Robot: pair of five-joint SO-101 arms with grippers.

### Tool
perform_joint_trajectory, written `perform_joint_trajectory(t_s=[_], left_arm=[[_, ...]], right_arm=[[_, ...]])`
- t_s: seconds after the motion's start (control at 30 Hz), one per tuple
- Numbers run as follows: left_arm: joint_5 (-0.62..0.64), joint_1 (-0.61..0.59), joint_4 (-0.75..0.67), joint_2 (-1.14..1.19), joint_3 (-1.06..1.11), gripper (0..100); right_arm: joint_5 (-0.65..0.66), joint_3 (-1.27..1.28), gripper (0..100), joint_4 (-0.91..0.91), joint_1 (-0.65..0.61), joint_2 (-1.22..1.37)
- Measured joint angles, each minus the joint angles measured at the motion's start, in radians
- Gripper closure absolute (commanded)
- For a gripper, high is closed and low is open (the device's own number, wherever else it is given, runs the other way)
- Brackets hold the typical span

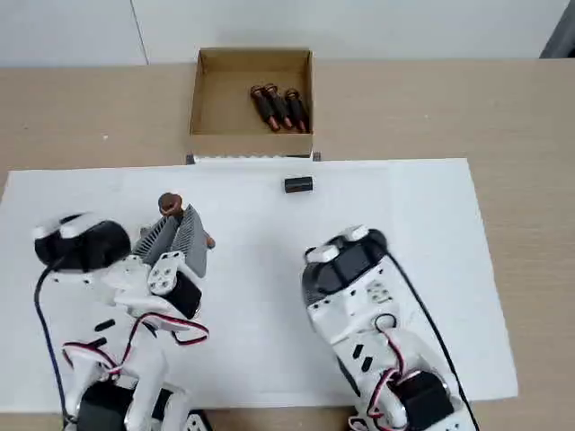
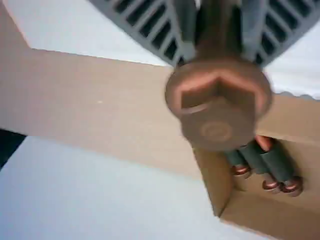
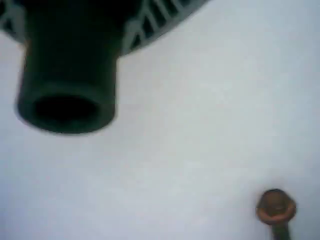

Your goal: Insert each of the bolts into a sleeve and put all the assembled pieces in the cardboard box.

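Bolt (image 2: 218, 102), pinched by left gripper (image 1: 173, 224) jaws, and sleeve (image 3: 67, 95), by right gripper (image 3: 75, 15) jaws, protruded outward, seemingly for mating.

Coppery metal bolt (image 2: 218, 100) with a dull sheen, matt black plastic-looking sleeve (image 3: 67, 85), ribbed grey plastic left gripper (image 1: 177, 232), plain matt cardboard box (image 1: 208, 99) at twelve o'clock, smooth white paper sheet (image 1: 269, 341), pale wood-look table (image 1: 521, 117), glossy white plastic arms (image 1: 359, 287)
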Motion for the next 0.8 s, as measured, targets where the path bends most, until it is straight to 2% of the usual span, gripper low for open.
perform_joint_trajectory(t_s=[0.17, 0.33, 0.57, 0.8], left_arm=[[0.071, 0.021, -0.002, -0.051, 0.011, 99], [0.130, 0.109, -0.003, -0.058, 0.011, 99], [0.137, 0.224, -0.005, -0.058, 0.040, 99], [0.133, 0.298, -0.011, -0.058, 0.077, 99]], right_arm=[[0.000, 0.000, 99.6, 0.000, -0.094, 0.000], [0.000, 0.011, 99.6, -0.005, -0.170, 0.000], [0.000, 0.018, 99.6, -0.106, -0.190, 0.000], [0.000, 0.020, 99.5, -0.120, -0.189, 0.000]])
